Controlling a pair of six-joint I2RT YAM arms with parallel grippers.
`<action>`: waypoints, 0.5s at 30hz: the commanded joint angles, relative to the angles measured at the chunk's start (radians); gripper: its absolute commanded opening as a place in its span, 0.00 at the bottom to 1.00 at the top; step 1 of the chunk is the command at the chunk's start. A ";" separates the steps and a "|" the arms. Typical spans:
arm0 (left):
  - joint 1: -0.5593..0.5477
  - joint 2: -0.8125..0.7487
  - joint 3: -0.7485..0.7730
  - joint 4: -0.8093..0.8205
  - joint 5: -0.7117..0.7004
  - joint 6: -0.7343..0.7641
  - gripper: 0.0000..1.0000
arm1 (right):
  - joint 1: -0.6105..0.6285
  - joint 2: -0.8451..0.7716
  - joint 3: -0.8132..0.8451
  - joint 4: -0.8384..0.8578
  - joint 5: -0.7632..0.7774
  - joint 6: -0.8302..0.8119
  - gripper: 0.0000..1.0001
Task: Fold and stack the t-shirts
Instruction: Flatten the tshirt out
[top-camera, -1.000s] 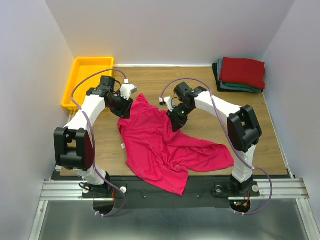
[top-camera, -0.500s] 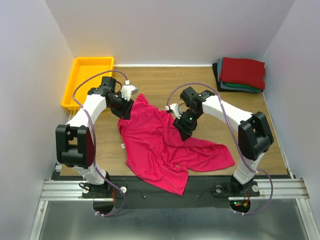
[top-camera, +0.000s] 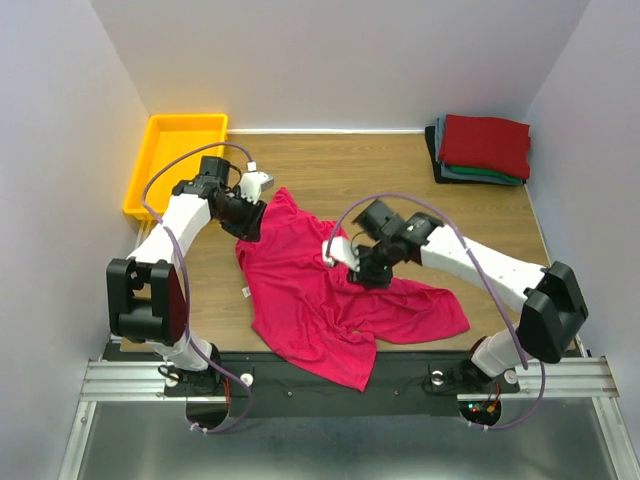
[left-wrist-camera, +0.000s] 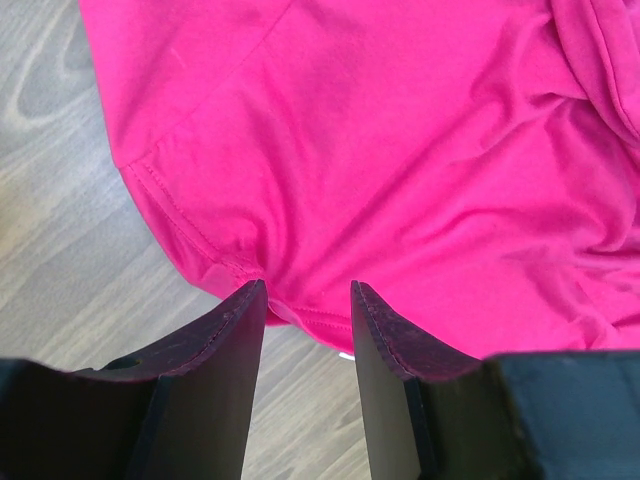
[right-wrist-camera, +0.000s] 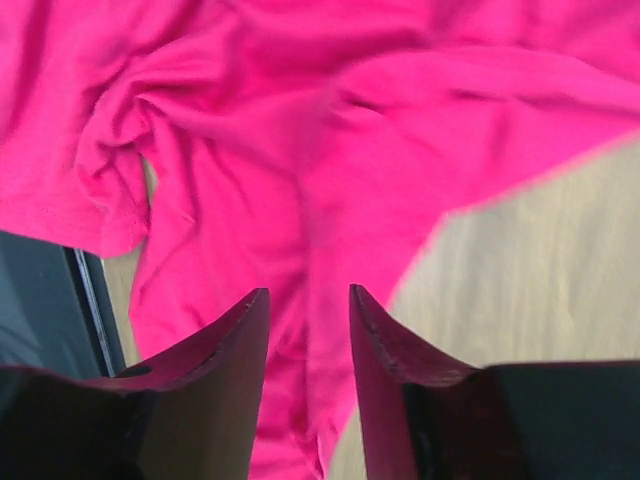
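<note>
Seen from above, the left tool (top-camera: 248, 222) and the right tool (top-camera: 368, 268) hide their tips beneath their own wrists. The folded stack (top-camera: 483, 148) in the far right corner shows only thin teal and dark edges under its dark red top. The crimson t-shirt (top-camera: 330, 300), soft and creased, sprawls across the near middle of the wooden desk (top-camera: 330, 165), its near corner draping over the edge. The left tool's jaws stand parted over the shirt's far left hem, gripping nothing. The right tool, likewise parted and empty, hangs over rumpled folds near the shirt's middle.
</note>
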 joint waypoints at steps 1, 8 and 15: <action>0.004 -0.069 -0.024 0.009 0.007 -0.012 0.51 | 0.076 0.011 -0.094 0.160 0.125 -0.048 0.48; 0.004 -0.089 -0.044 -0.001 -0.002 0.005 0.51 | 0.132 0.056 -0.146 0.266 0.204 -0.056 0.53; 0.006 -0.084 -0.047 -0.001 0.000 0.010 0.51 | 0.153 0.109 -0.165 0.326 0.245 -0.083 0.52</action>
